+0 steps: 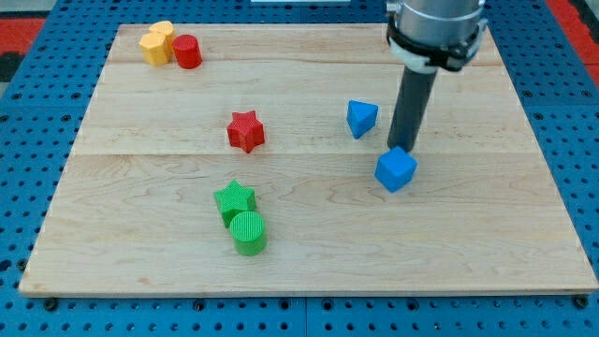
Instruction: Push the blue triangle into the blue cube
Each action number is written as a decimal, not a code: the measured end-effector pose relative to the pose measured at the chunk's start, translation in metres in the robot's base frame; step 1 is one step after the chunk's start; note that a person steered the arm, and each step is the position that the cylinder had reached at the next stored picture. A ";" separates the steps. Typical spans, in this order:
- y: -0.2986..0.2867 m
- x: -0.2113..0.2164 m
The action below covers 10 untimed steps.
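The blue triangle (361, 118) lies on the wooden board right of centre. The blue cube (396, 169) sits a little below and to the right of it, with a gap between them. My tip (401, 147) is at the end of the dark rod, just above the cube's top edge and to the right of the triangle. It appears to touch or nearly touch the cube.
A red star (246, 131) lies left of the triangle. A green star (234, 199) and green cylinder (249, 233) sit together lower left. A yellow block (157, 42) and red cylinder (187, 51) are at the top left. The board's edge (309, 292) runs along the bottom.
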<state>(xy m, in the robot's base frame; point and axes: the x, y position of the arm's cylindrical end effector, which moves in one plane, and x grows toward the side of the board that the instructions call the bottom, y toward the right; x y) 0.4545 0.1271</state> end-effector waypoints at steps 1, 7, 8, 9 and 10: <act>0.034 0.063; -0.026 -0.033; -0.037 -0.086; -0.072 -0.063; -0.029 0.015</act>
<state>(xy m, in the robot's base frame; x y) 0.4698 0.0984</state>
